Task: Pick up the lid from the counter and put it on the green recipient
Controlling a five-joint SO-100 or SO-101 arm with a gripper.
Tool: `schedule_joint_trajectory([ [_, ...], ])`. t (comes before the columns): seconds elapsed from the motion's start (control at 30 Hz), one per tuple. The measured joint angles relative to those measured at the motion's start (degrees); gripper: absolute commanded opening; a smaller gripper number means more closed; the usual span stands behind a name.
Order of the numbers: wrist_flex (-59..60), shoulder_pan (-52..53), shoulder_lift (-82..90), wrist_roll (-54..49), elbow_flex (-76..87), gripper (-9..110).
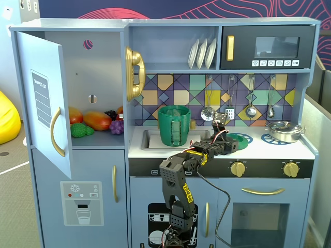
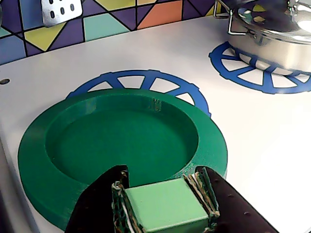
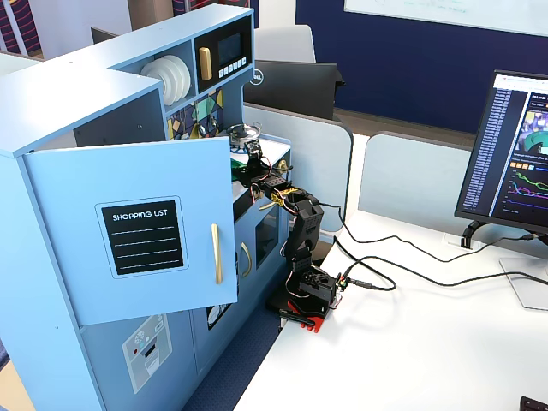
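Observation:
The lid (image 2: 121, 136) is a dark green round disc with a light green square knob (image 2: 167, 206). It lies over the left blue burner ring (image 2: 146, 80) on the white counter and also shows in a fixed view (image 1: 240, 138). My gripper (image 2: 163, 177) reaches over the counter's front edge, and its jaws press on both sides of the knob; it shows in a fixed view too (image 1: 227, 137). The green recipient (image 1: 174, 125), a tall dark green pot with a ribbed strap handle, stands in the sink to the left of the lid, apart from it.
A silver metal pot (image 1: 283, 130) sits on the right burner ring (image 2: 252, 73). Utensils (image 1: 251, 98) hang on the tiled back wall. The fridge door (image 1: 44, 103) stands open at the left, with toy food (image 1: 95, 121) inside. The arm's base (image 3: 308, 291) stands on the white desk.

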Motion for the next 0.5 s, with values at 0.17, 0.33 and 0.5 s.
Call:
schedule_joint_trajectory([
  [0.17, 0.35, 0.0, 0.0, 1.23, -1.32, 0],
  [0.33, 5.98, -0.18, 2.46, 3.87, -7.03, 0],
  [0.5, 13.89, -2.02, 6.94, 5.45, -13.8, 0],
])
